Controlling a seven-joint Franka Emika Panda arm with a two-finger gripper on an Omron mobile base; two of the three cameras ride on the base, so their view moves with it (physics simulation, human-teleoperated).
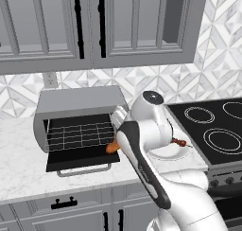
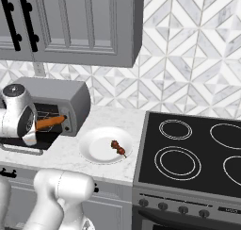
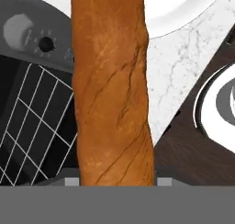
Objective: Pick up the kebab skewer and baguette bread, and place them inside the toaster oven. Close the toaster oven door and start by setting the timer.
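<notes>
Wall cupboards: grey panelled upper cabinets [image 1: 94,26] with black bar handles span the top of the left base view, above a white-and-grey diamond-tiled wall.
Stovetop: a black glass cooktop [image 2: 188,153] with white ring burners fills the right half of the right base view.
Counter: a white marble worktop [image 1: 23,164] runs across the lower left of the left base view.
Oven: the boxy grey metal toaster oven [image 1: 78,102] sits at centre left of that view, its dark interior and wire rack exposed.
Door: the dark-glass toaster oven door [image 1: 80,161] with its grey bar handle lies dropped open, flat in front of the cavity.
Plate: a round white plate [image 2: 96,146] rests on the counter between oven and cooktop.
Bread: the slim orange-brown baguette bread [image 3: 112,87] is held aloft at the oven's mouth, beside the control panel, above the open door.
Claw: the two-finger gripper [image 3: 114,182] is partly closed, clamped on the loaf's middle.
Skewer: the short kebab skewer [image 2: 118,148] of dark red-brown chunks lies on the plate's right side.
</notes>
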